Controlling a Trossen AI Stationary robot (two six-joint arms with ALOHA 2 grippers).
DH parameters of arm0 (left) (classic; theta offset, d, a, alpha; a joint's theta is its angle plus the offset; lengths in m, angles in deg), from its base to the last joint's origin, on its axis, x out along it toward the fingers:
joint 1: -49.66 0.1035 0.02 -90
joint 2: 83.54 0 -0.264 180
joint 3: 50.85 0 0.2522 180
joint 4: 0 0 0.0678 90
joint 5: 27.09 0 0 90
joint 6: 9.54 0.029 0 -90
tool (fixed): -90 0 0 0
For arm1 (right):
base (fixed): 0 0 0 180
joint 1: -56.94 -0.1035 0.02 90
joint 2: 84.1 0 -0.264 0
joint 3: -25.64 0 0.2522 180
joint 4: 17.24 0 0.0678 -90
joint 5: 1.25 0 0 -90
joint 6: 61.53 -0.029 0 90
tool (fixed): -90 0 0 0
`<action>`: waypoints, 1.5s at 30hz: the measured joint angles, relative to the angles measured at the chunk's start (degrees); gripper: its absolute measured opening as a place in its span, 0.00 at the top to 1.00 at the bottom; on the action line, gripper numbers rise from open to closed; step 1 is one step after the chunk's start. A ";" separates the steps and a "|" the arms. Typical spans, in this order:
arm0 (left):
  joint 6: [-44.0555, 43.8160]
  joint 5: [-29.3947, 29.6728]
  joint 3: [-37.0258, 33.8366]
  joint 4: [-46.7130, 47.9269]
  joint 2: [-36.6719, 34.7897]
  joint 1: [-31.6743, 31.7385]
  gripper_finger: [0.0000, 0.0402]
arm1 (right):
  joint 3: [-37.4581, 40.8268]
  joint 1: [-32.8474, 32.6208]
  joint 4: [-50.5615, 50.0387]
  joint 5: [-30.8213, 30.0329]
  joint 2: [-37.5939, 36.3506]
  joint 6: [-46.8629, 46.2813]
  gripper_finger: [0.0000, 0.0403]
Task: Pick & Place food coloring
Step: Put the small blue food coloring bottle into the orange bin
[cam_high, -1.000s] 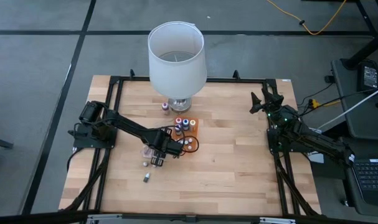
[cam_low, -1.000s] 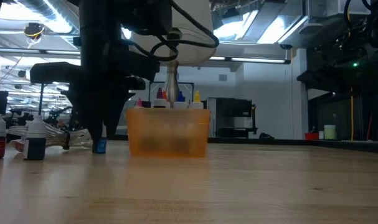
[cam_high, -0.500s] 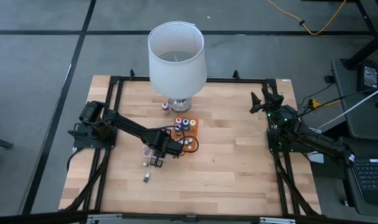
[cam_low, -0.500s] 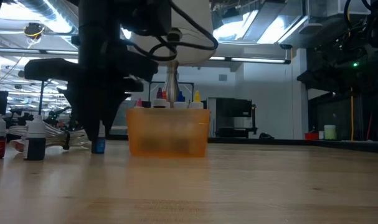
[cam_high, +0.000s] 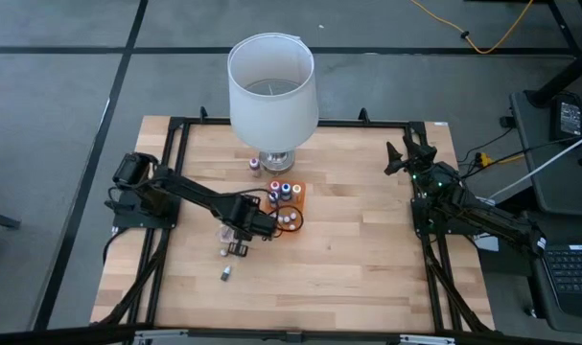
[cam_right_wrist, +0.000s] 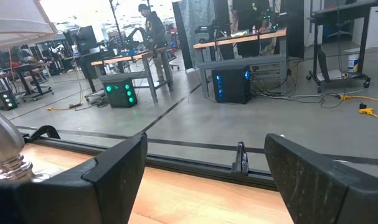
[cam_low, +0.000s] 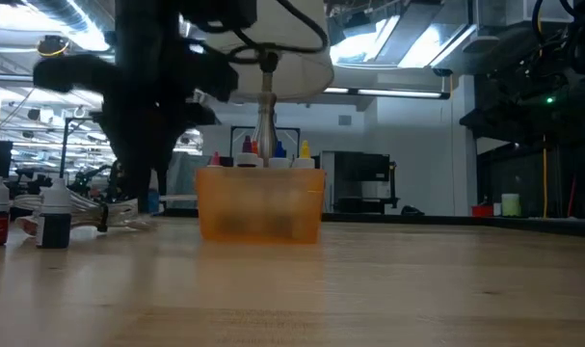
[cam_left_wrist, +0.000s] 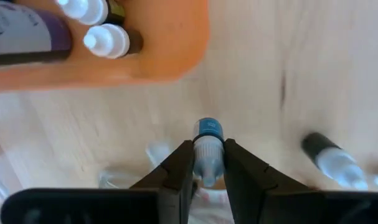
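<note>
Since a second ago the left gripper (cam_left_wrist: 207, 163) is lifting a bit, and the white-capped blue bottle (cam_left_wrist: 208, 149) that stood on the worktop (cam_high: 367, 259) is now pinched in its jaws, just beside the orange tray (cam_high: 297, 206). I'd be raising it straight and slow, keeping the cap upright, then easing over a free slot. Right gripper (cam_high: 408, 153) is waiting far right, jaws wide.

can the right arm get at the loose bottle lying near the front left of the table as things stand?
Probably not. The right gripper waits open at the far right edge, while that bottle lies across the table. The left gripper, shut on a white-capped blue bottle, hangs much closer.
</note>
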 joint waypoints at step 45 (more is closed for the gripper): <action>-9.46 -1.21 30.51 18.94 9.52 7.10 0.83 | 0.02 -0.01 0.00 0.00 0.02 0.00 0.20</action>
